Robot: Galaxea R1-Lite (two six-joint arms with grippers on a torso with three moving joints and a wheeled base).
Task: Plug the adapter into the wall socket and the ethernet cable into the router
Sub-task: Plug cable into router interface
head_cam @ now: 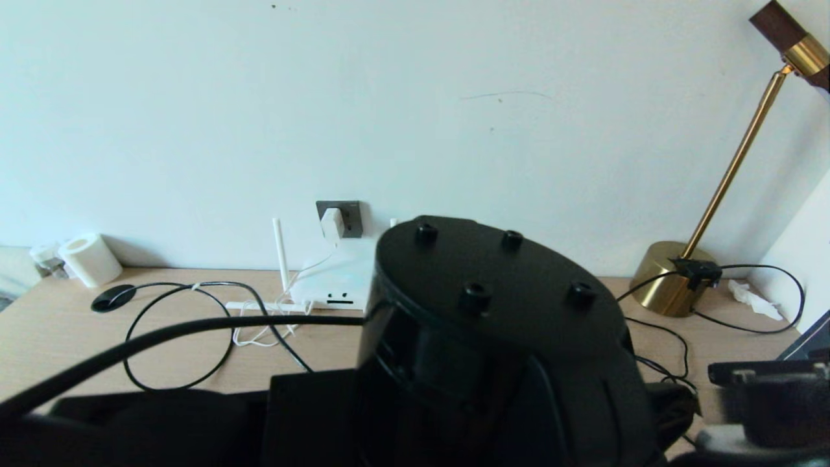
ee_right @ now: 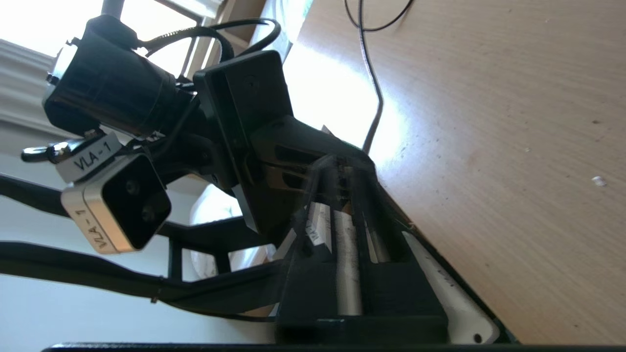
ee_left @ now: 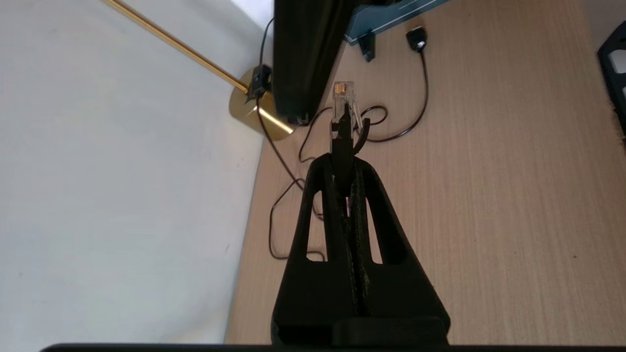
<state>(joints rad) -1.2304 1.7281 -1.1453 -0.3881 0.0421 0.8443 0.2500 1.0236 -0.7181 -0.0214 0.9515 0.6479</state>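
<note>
The white adapter (head_cam: 332,222) sits in the dark grey wall socket (head_cam: 350,214) above the white router (head_cam: 337,282), which has two antennas (head_cam: 280,253) standing upright. The thick black ethernet cable (head_cam: 162,334) runs in from the left and disappears behind a large black arm joint (head_cam: 493,305). My left gripper (ee_left: 343,159) is shut on the cable's end. The clear connector (ee_left: 344,100) sticks out past the fingertips, above the desk. My right gripper (ee_right: 337,168) is shut, close to the left gripper's fingers (ee_right: 293,146). White sticks (ee_right: 346,264) show behind it. I cannot tell whether it holds anything.
A brass lamp (head_cam: 674,279) stands at the back right, with thin black cords (ee_left: 415,98) looped on the desk (head_cam: 65,324). More thin black cable loops (head_cam: 175,383) and a white cord lie left of the router. A paper roll (head_cam: 91,259) stands far left.
</note>
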